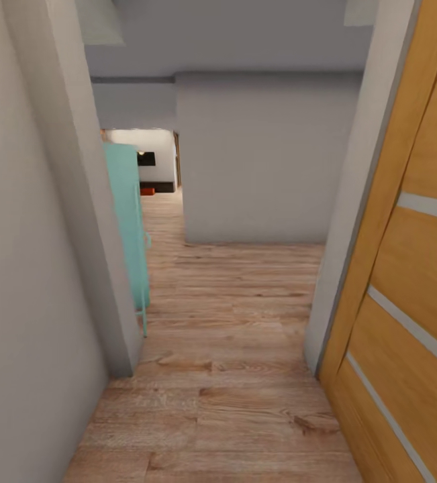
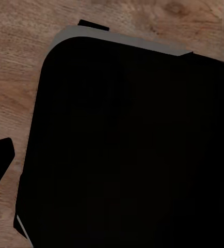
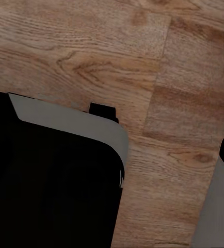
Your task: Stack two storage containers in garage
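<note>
- Storage containers: we judge the small orange-red patch (image 1: 148, 191) on the far floor, seen through the distant opening, to be one of them, though it is too small to be sure; it lies in what looks like the living room (image 1: 152, 161), with a black screen (image 1: 146, 159) on its white wall.
- Handling, as we judge it: thin ribbed walls should make such a bin light but flexible, and its width suggests taking it with both arms at opposite rims or end walls, squeezing gently so the sides do not buckle or slip.
- Between us and that room runs a corridor of light wood plank floor (image 1: 231, 376), with a teal panel (image 1: 127, 221) at the left wall's edge (image 1: 77, 201), a grey wall block (image 1: 265, 161) ahead and a wooden door (image 1: 413, 268) close on the right.
- Pincers: both wrist views look down on the planks past a black, grey-edged body (image 2: 132, 150) of the robot (image 3: 50, 181); we cannot tell whether either pincer is released or clenched.
</note>
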Controlling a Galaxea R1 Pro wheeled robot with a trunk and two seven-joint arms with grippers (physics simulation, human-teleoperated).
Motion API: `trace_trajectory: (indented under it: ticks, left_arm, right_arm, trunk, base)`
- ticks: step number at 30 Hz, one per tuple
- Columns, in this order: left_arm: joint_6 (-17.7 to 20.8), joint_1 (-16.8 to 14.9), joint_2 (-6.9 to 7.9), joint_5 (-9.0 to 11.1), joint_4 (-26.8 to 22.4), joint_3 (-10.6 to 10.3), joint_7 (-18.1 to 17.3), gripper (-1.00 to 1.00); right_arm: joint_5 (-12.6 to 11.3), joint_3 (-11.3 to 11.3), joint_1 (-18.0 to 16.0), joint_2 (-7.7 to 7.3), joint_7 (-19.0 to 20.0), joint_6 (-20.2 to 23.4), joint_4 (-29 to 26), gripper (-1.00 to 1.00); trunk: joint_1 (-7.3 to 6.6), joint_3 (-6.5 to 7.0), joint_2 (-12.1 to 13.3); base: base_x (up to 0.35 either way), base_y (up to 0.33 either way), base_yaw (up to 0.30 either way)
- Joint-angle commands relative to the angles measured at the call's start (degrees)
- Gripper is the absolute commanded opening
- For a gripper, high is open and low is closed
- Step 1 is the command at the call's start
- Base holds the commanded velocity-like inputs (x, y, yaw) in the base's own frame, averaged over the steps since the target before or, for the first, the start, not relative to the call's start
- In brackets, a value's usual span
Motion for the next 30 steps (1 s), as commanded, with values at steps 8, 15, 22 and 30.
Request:
trace_trajectory:
  ticks: [8,15,22,30]
  left_arm:
    - [0.1,0.0,-0.01,0.4,0.0,0.0,0.0,1.00]
    - [0.1,0.0,-0.01,0.4,0.0,0.0,0.0,1.00]
    - [0.2,0.0,0.03,0.4,0.0,0.0,0.0,1.00]
    - [0.2,0.0,0.06,0.4,0.0,0.0,0.0,1.00]
  right_arm:
    - [-0.3,0.5,-0.1,-0.01,0.1,-0.3,0.2,1.00]
    - [-0.3,0.5,-0.1,-0.06,0.3,-0.2,0.2,1.00]
    - [-0.3,0.6,-0.1,-0.07,0.3,-0.2,0.2,1.00]
    - [-0.3,0.6,-0.1,-0.07,0.3,-0.3,0.2,1.00]
  trunk:
    - [0.03,-0.05,0.0]
    - [0.03,-0.05,0.0]
    - [0.03,-0.05,0.0]
    - [0.03,-0.05,0.0]
  base:
    - [0.321,-0.145,0.000]
    - [0.321,-0.144,0.000]
    - [0.322,-0.065,0.000]
    - [0.324,-0.002,0.000]
